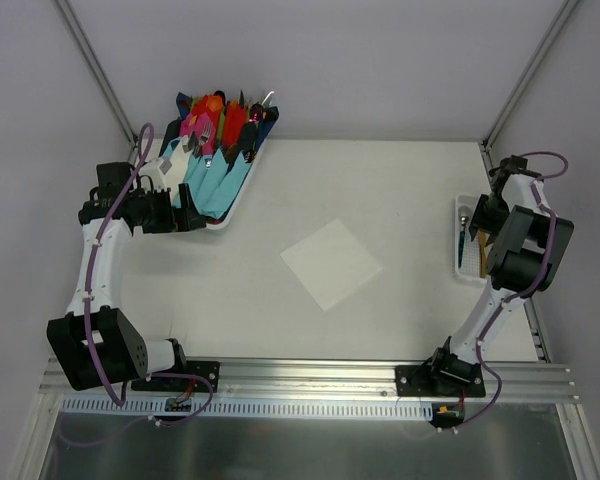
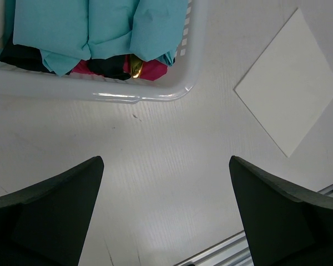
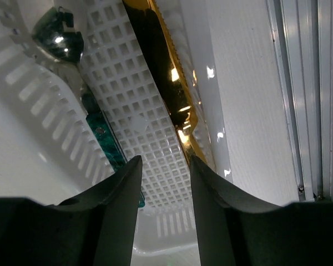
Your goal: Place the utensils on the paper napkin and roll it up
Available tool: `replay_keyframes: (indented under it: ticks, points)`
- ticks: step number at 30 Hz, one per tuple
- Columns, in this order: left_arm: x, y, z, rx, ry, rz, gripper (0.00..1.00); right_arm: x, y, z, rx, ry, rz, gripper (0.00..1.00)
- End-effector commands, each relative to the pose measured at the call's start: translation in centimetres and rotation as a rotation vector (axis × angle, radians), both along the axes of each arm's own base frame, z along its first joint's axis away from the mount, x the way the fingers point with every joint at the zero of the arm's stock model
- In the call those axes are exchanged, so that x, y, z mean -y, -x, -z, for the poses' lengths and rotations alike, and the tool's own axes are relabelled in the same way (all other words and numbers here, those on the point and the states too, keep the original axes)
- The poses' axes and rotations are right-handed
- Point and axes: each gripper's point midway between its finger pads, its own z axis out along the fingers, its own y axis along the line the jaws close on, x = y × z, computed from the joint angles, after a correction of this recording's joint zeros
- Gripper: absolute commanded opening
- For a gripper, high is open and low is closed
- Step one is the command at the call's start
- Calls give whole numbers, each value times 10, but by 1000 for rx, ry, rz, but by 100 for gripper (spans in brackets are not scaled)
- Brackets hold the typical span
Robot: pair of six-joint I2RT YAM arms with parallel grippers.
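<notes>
Grey walls close in a pale desk (image 1: 380, 180) in the top view. The paper napkin (image 1: 331, 263) lies flat and bare at its middle, turned like a diamond. The left end effector (image 1: 185, 210) sits beside a basket (image 1: 242, 190) of bright, blue-wrapped cutlery. The right end effector (image 1: 477, 228) hangs over a slotted tray (image 1: 458, 262) at the far right edge, well apart from the napkin.

From the left wrist, the left end effector (image 2: 166, 166) is spread wide and released above bare desk, with the napkin (image 2: 288, 83) ahead to its right.

From the right wrist, the right end effector (image 3: 165, 160) is narrowed but grasps nothing; only tray lattice shows between its fingers. The golden utensil (image 3: 164, 72) runs just beside the right finger, and the dark-handled spoon (image 3: 97, 127) passes behind the left one.

Both utensils look stiff, light and glossy, so probably slippery. Pinching across the narrow handle near mid-length seems safest. The napkin looks thin and soft, likely to slide or crease.
</notes>
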Motion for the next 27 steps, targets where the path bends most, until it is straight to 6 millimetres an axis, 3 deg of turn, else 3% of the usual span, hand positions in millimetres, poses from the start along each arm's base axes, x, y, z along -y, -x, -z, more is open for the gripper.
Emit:
replay_keyframes:
  ticks: [1,9,16,21,27]
  points:
    - [-1,-5,-18,58,4,13,99,9,1,4,-35,-3,8,44]
    - [-2,-9,-19,50,18,4,99,-3,0,27,-85,-89,-8,48]
    - [-1,-10,-15,33,36,5,99,-22,-7,29,-50,-208,-29,44]
    - [-3,-10,-11,22,44,3,99,-32,-10,22,-14,-284,-22,40]
    - [-1,-10,-12,23,66,11,99,-21,-10,-3,35,-215,-18,40]
